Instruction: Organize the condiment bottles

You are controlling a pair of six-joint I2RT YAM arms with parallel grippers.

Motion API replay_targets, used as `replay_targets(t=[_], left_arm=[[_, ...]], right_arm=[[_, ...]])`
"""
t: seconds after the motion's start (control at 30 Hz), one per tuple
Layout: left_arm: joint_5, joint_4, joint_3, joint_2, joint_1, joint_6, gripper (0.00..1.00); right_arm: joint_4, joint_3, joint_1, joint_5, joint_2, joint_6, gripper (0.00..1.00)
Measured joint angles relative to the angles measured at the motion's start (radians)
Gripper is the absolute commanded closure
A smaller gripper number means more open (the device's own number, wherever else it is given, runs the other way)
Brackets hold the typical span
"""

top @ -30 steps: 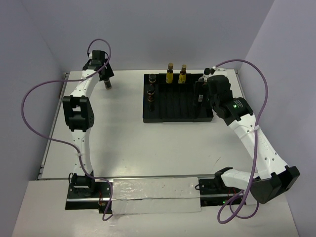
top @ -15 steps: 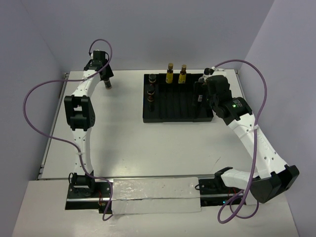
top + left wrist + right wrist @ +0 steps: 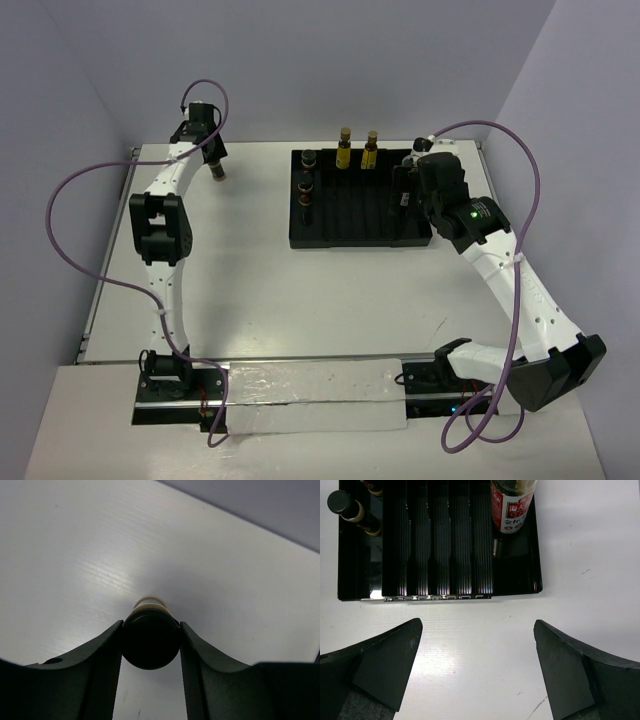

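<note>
Most condiment bottles (image 3: 345,152) are standing in the black tray (image 3: 360,226). One black-capped bottle (image 3: 150,639) is sitting outside it, near the tabletop's (image 3: 260,290) far left corner, with the left end effector (image 3: 214,158) pinching its cap. The right end effector (image 3: 477,625) is hovering spread wide. That bottle is likely still needing placement.

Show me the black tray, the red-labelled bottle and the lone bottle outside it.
black tray (image 3: 360,215): top view, its bare ribbed floor.
red-labelled bottle (image 3: 512,510): right wrist view, its label.
lone bottle (image 3: 150,640): left wrist view, its black cap.
</note>
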Motion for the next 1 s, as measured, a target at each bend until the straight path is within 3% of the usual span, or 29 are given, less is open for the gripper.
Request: replay_targets(t=[0.27,0.53,0.67,1.0], left_arm=[[-0.06,-0.033,-0.274,-0.318,-0.092,0.036,0.9],[-0.05,-0.025,-0.411,-0.653,-0.33,0.019,0.9],[-0.024,-0.01,-0.457,-0.681,-0.407,-0.011,0.9],[0.015,0.0,-0.49,-0.564,-0.517,-0.061,0.9]], right_arm=[[0.002,0.0,0.007,-0.003,0.0,0.0,0.0],[0.018,0.0,0.019,-0.003,-0.002,0.0,0.0],[0.024,0.0,0.02,-0.003,-0.003,0.0,0.0],[0.023,-0.011,0.02,0.022,-0.047,0.0,0.0]])
